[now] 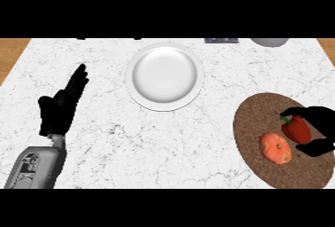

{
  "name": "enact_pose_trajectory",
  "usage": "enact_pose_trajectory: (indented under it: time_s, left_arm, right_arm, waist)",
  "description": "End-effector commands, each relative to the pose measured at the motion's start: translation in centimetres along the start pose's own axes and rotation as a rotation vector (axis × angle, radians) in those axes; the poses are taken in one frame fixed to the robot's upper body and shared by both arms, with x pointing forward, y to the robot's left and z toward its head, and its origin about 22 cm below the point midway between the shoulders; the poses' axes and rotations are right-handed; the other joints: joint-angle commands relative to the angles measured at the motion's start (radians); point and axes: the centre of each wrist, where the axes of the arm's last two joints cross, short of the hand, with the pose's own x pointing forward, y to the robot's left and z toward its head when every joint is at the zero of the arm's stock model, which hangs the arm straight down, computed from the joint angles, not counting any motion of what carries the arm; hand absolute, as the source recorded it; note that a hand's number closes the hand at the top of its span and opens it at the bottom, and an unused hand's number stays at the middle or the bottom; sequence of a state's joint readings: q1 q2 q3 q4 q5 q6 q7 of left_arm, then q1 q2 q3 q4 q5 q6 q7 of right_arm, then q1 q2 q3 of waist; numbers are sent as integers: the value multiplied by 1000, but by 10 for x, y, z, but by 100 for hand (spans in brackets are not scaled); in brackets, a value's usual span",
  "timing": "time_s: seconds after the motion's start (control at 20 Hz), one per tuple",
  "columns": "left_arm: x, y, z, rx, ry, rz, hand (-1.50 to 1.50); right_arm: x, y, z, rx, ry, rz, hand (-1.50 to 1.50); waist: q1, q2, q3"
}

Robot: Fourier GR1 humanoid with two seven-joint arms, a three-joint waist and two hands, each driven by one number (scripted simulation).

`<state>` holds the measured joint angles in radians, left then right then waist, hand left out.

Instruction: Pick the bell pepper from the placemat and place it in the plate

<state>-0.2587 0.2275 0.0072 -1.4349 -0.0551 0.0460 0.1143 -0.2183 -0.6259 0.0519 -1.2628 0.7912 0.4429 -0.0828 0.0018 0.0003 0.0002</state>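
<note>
A red bell pepper with a green stem lies on the round brown placemat at the right. My right hand comes in from the right edge, its fingers and thumb curled round the pepper from above and below. A white plate sits at the back centre of the marble counter, with nothing on it. At the left my left hand rests open, fingers straight and pointing away from me.
An orange-pink fruit lies on the placemat just left of and below the pepper. A grey round object and a dark flat item sit at the counter's far edge. Wood shows beyond the counter's corners.
</note>
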Motion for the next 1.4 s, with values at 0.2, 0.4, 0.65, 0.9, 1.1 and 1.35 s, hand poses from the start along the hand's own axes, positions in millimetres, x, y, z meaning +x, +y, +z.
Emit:
enact_pose_trajectory:
  time_s: [0.2, 0.4, 0.65, 0.9, 1.1, 1.35]
  left_arm:
    - [17, 12, 5, -1, -8, -3, 0]
    - [2, 11, -1, 11, 3, -5, 0]
    - [0, -9, 16, 12, -5, -1, 0]
    - [-6, -8, 4, 17, 32, 5, 0]
    - [-3, -5, 9, -2, 14, 9, 0]
    - [3, -15, 4, 3, 7, 1, 0]
  right_arm:
    - [7, 1, -22, -80, -21, 21, 150]
    - [6, 3, -16, -136, -45, 6, 150]
    - [35, 13, -18, -287, 98, -112, 150]
    - [90, 15, -13, -447, 369, -233, 150]
    - [148, -12, 7, -735, 277, -248, 150]
    - [185, -30, 36, -873, 144, -219, 150]
  waist:
    - [3, -1, 0]
    - [-1, -1, 0]
    - [-6, -7, -1]
    - [-41, -14, -4]
    - [-11, -11, -2]
    - [-5, -3, -1]
